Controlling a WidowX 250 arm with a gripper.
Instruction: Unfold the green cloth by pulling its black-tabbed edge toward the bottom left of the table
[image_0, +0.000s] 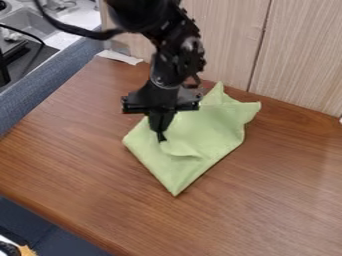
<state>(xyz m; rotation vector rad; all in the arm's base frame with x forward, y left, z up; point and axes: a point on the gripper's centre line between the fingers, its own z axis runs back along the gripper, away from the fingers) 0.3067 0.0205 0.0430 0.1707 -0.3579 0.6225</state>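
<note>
The black gripper (161, 138) points down over the upper middle of the wooden table, its fingers close together. Their tips are shut on a pinch of the light green cloth (204, 131), left of its middle. A small raised fold runs from the fingertips toward the right. The cloth lies spread out, with one corner pointing to the front and its back and right corners rumpled and lifted a little. Part of its back left side is hidden behind the gripper.
A pale wood-grain panel (297, 55) stands along the table's (267, 200) back edge. A white strip (119, 57) lies at the back left corner. Beyond the left edge are a blue-grey padded side (50, 82) and a sink (30, 22).
</note>
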